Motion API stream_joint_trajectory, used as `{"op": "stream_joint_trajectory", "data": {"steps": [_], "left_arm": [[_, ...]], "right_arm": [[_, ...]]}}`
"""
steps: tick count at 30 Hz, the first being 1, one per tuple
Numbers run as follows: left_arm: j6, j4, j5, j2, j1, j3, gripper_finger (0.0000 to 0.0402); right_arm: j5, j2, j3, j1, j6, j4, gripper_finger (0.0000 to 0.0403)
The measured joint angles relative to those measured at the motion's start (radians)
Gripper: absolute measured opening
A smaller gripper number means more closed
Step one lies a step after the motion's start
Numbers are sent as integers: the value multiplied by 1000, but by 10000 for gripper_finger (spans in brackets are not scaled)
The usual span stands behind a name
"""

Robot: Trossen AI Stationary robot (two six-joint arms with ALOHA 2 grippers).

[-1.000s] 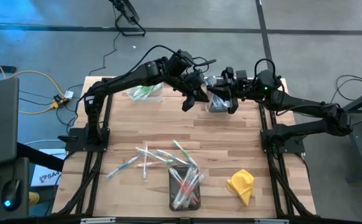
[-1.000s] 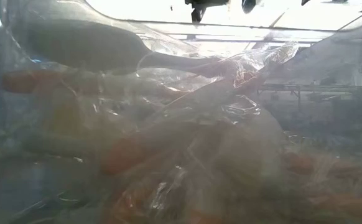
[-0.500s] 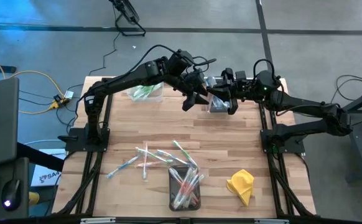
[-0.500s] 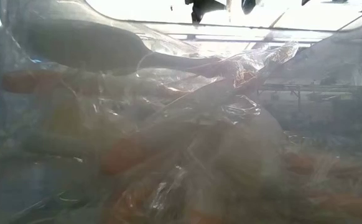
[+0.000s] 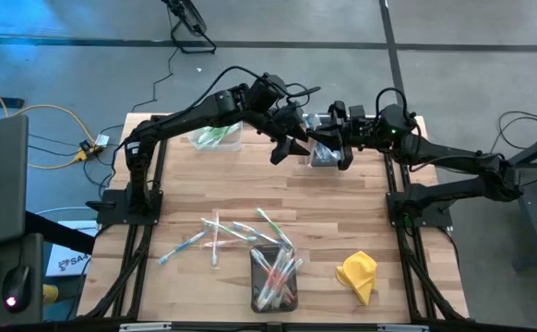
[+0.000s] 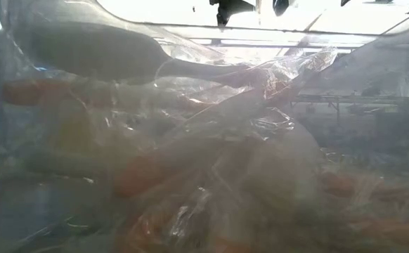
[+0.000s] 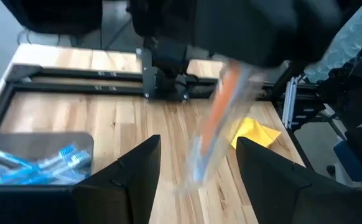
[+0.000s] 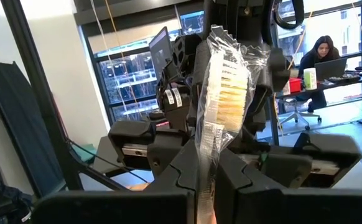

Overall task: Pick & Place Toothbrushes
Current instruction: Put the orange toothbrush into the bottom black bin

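Counter: a pale wooden counter (image 5: pixel 342 217) fills the middle of the high view, with grey floor around it.
Arms: two; both meet over the upper middle of the counter.
Left claw (image 5: pixel 285 148): fingers (image 7: pixel 137 177) spread apart, holding nothing; a blurred wrapped toothbrush hangs between and beyond them in the left wrist view.
Right claw (image 5: pixel 331 140): fingers (image 8: pixel 175 171) pressed onto one wrapped toothbrush (image 8: pixel 221 93), which stands upright in its clear sleeve, bristles pale yellow.
Bins: three. The upper-left bin (image 5: pixel 215 136) holds green-accented toothbrushes. The upper-middle bin (image 5: pixel 322 153) sits under the claws; its contents are hidden. The dark bin (image 5: pixel 273 277) at the lower middle holds a bundle with pink-red and green accents.
Loose toothbrushes (image 5: pixel 222 232): roughly eight, scattered at the lower left of centre; exact count unclear.
Cloth: one yellow cloth (image 5: pixel 358 273), lower right, well apart from the bins.
Low view: filled by crinkled clear wrapping right against the lens.
Room: one seated person (image 8: pixel 321 53) at a desk in front of the windows.
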Motion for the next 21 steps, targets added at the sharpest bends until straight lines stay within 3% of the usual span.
{"op": "stream_joint_trajectory", "data": {"steps": [8, 14, 21], "left_arm": [[51, -57, -7, -4, 0, 0, 205], [116, -97, 88, -66, 7, -1, 205], [158, -174, 92, -152, 37, 0, 205]], "right_arm": [[0, 0, 0, 0, 7, -5, 9], [0, 0, 0, 0, 8, -11, 9], [4, 0, 0, 8, 35, -66, 9]]}}
